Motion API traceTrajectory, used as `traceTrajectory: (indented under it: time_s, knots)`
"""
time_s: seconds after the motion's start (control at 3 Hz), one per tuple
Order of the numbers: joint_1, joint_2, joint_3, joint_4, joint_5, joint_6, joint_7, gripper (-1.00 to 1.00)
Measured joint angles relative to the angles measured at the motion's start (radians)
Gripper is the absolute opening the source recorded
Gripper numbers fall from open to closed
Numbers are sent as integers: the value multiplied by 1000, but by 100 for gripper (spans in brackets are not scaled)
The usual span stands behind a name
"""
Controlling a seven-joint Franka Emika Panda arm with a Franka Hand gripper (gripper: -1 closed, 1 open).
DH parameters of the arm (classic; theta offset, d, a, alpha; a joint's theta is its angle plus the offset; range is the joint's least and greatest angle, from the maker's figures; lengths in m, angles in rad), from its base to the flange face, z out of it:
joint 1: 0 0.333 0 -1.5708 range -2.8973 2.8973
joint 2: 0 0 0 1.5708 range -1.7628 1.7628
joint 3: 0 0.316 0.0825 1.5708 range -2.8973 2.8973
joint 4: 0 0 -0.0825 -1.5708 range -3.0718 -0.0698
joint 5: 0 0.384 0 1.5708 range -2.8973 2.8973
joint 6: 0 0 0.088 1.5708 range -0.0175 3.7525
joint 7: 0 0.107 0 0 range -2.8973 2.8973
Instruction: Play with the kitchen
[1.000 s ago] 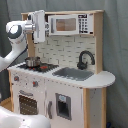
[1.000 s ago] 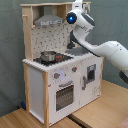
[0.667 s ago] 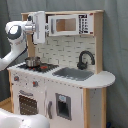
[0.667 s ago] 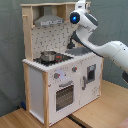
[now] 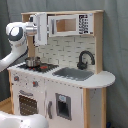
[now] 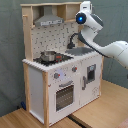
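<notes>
The kitchen (image 5: pixel 65 75) stands upright on a wooden table top (image 6: pixel 95 112) in the second exterior view, and my arm reaches up to its top shelf. My gripper (image 5: pixel 41 27) sits at the upper cabinet beside the hood (image 6: pixel 49 20); I cannot tell how far my fingers are spread or whether they hold anything. A small metal pot (image 5: pixel 32 62) rests on the stove (image 6: pixel 56 58), contents hidden. The grey sink (image 5: pixel 74 74) under the black faucet (image 5: pixel 84 59) looks bare
</notes>
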Motion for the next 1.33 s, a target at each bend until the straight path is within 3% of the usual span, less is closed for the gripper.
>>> traceTrajectory:
  time_s: [0.67, 1.0, 1.33]
  knots:
    - [82, -6, -37, -135, -17, 120, -7, -100]
    - [82, -6, -38, -137, -17, 169, -7, -100]
    - [82, -6, -38, -137, -17, 171, -7, 100]
